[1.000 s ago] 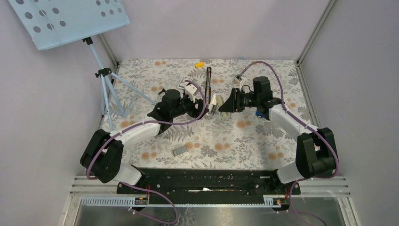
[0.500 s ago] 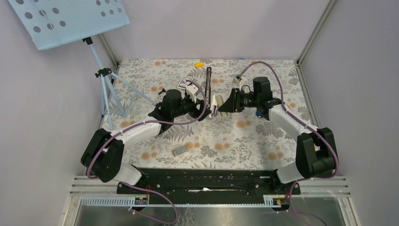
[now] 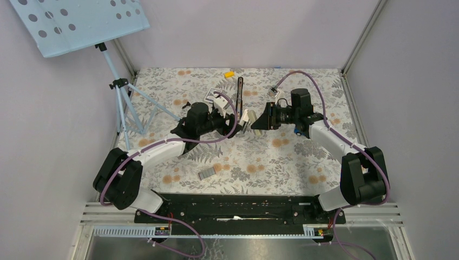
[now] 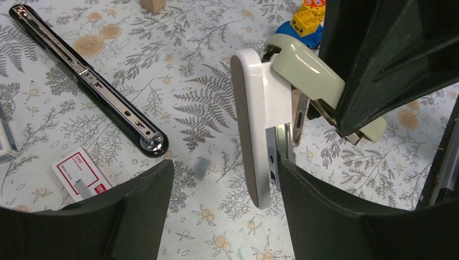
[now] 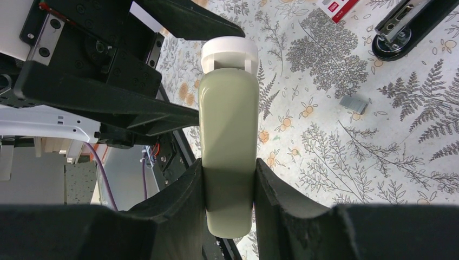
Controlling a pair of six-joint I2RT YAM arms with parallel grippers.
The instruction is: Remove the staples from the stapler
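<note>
My right gripper [image 5: 229, 173] is shut on a pale green and white stapler [image 5: 228, 119] and holds it above the table's middle [image 3: 247, 119]. Its white base and silver rail [image 4: 273, 146] hang between the fingers of my open left gripper [image 4: 223, 184], close to the right-hand finger. A slim black stapler [image 3: 240, 89] lies opened flat at the back, its silver rail up [image 4: 86, 81]. A small grey block of staples [image 4: 202, 168] lies on the cloth under the grippers and also shows in the right wrist view [image 5: 354, 103]. A longer strip of staples [image 3: 207, 174] lies nearer the front.
A small red-and-white box [image 4: 81, 173] lies by the black stapler's round anvil end. A yellow-and-blue toy brick [image 4: 303, 21] sits behind the right arm. A yellow block [image 3: 229, 73] is at the back edge. A tripod stand [image 3: 122, 103] is at the left wall.
My left gripper has moved right, bringing its open fingers around the held stapler's base. The right gripper has held the stapler almost still.
</note>
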